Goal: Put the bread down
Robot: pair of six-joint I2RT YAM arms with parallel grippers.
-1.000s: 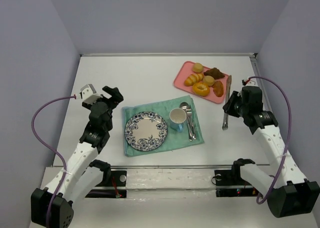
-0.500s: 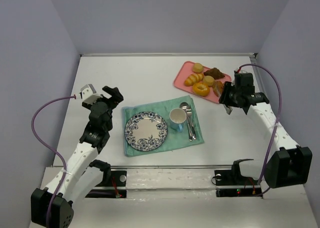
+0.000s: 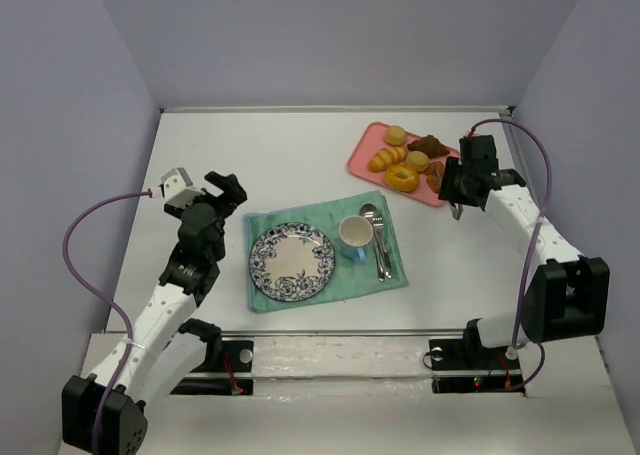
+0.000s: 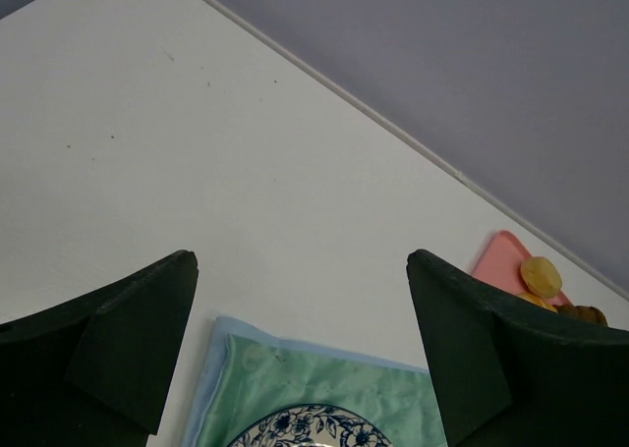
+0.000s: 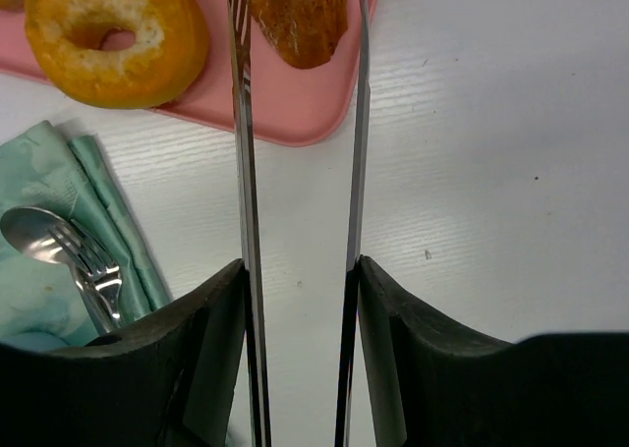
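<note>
A pink tray (image 3: pixel 362 145) at the back right holds several breads: a doughnut (image 3: pixel 402 177), a brown oval bread (image 3: pixel 437 178), a croissant (image 3: pixel 387 159) and others. My right gripper (image 3: pixel 458 189) holds metal tongs (image 5: pixel 244 172) at the tray's right corner. In the right wrist view (image 5: pixel 300 270) the open tong arms reach over the tray (image 5: pixel 285 108), with the brown oval bread (image 5: pixel 300 15) between them and the doughnut (image 5: pixel 116 36) to the left. A blue-patterned plate (image 3: pixel 292 262) lies empty on the green cloth (image 3: pixel 330 285). My left gripper (image 3: pixel 228 190) is open and empty left of the cloth.
A cup (image 3: pixel 355 234) and a spoon and fork (image 3: pixel 378 240) lie on the cloth right of the plate. The left wrist view shows the open left gripper (image 4: pixel 303 270) near the cloth's far left corner. The enclosure walls stand close on all sides.
My right gripper has carried the tongs from the table right of the cloth back to the tray's right corner. The left arm has not moved.
</note>
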